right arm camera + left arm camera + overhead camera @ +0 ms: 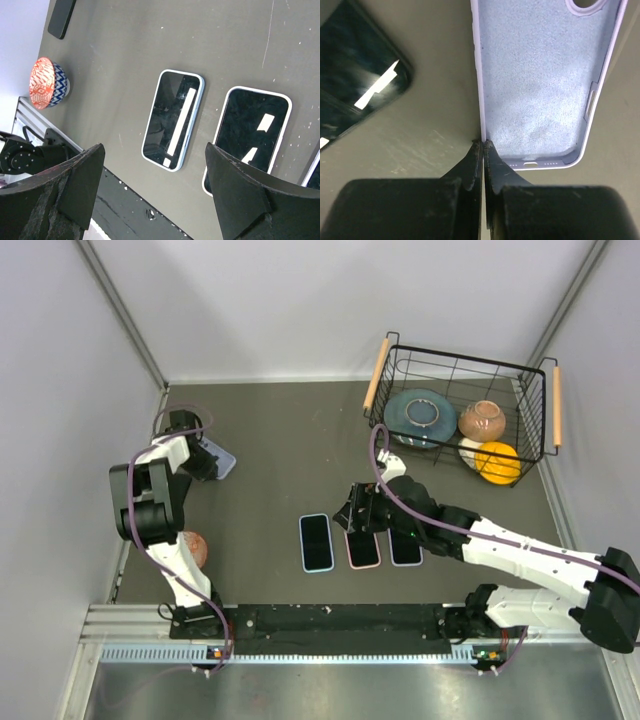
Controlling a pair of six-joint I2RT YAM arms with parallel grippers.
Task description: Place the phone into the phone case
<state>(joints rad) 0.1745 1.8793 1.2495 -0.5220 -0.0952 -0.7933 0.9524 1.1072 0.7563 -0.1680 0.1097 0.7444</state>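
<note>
**Governing relation.** In the left wrist view the phone case (540,85) lies open side up, directly ahead of the left gripper (483,150). Its long axis runs from the fingertips toward the top of the frame, with the camera cut-out at the far end. The bare phone (360,85) lies at the upper left of the same frame, apart from the case, with a strip of table (440,100) between them. Its long axis runs diagonally and is not parallel to the case.

**Finger state.** The left gripper is fully closed. Its tips meet at the lower left corner of the case, in line with the left side wall, and appear to nip that wall (one finger inside the shell, one outside). The right gripper (155,150) stands wide open and holds nothing. It hovers over a blue-cased phone (172,120) and a white-cased phone (247,135), well apart from the empty case.

**Arm selection.** The left arm is nearer to both task items. The phone probably has to be turned into line with the case before seating.

**Materials and shapes.**
- **Case:** a lavender shell, matt, with a fuzzy lining, rounded corners and port slots in the near edge. The thin wall probably flexes under a pinch.
- **Phone:** a glossy dark slab with rounded corners that reflects light strips. It is probably slippery.
- **Table:** dark, matt and scuffed.
</note>
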